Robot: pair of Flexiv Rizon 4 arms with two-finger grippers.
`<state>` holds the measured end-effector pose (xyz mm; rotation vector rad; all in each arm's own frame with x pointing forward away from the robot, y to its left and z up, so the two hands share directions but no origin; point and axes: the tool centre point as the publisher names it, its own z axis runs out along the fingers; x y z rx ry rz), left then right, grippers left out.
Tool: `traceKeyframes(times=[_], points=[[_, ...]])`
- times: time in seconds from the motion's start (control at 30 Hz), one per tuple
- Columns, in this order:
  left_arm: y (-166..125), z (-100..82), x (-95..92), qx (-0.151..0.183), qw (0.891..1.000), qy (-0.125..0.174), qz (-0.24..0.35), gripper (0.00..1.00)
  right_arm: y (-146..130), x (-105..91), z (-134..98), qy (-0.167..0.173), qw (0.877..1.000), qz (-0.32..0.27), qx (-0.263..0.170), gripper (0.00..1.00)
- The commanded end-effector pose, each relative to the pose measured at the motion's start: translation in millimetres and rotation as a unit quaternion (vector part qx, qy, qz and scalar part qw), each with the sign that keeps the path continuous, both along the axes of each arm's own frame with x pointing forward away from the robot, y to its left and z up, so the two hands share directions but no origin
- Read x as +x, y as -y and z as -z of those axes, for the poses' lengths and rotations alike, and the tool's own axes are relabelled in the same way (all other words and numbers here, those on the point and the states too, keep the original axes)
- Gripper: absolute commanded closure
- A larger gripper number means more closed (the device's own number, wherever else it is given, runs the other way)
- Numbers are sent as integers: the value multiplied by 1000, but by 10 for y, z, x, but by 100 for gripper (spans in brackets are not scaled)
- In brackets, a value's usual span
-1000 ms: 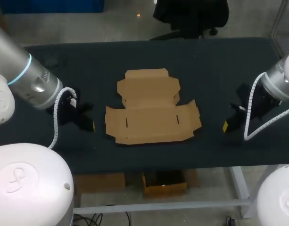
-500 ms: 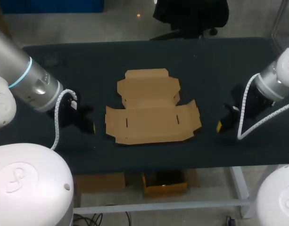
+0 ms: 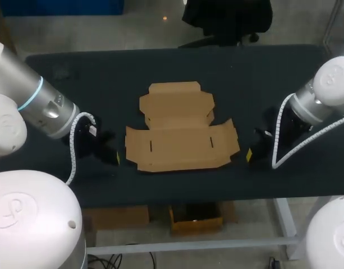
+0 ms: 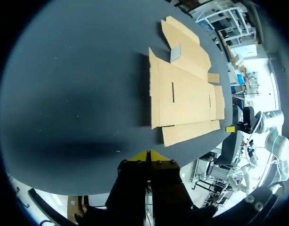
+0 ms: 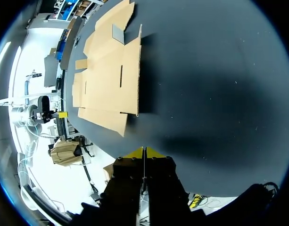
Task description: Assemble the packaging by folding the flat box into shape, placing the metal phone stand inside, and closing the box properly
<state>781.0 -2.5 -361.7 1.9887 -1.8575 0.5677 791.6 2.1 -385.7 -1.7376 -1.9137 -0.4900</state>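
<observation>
Seen from above, a flat box [image 3: 180, 128] of brown cardboard lies unfolded and open on the middle of our dark table [image 3: 216, 67]. Its panels and flaps are spread out against the tabletop, with two short slits cut in the widest panel.

Our left gripper [image 3: 115, 158] sits low over the table just beside the box's left flap, apart from the cardboard. In the left wrist view its two yellow tips are pressed together with nothing between them. From there the box lies ahead of the fingers and a little off to one side, with bare table between the tips and the nearest edge of the cardboard.

Our right gripper [image 3: 248, 155] sits low just beside the box's right flap, also apart from it. In the right wrist view its yellow tips likewise meet, pinching nothing. The box lies ahead of them and off to one side, across a strip of bare table.

The box lies between the two grippers, and neither touches it. Each wrist view shows the other arm's yellow tip beyond the far edge of the cardboard.
</observation>
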Motion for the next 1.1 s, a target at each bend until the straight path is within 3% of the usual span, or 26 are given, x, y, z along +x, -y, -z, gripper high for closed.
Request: traceKeyframes(times=[0.03, 0.7, 1.1], points=[[18, 103, 66, -8, 1000, -6, 7, 100, -79, 29, 102, -2, 1000, 0, 2, 100], [152, 295, 70, -26, 999, -27, 30, 100, -292, 68, 307, 5, 1000, 13, 26, 100], [233, 421, 70, -40, 998, -43, 27, 100, -386, 152, 311, 14, 999, 25, 20, 100]])
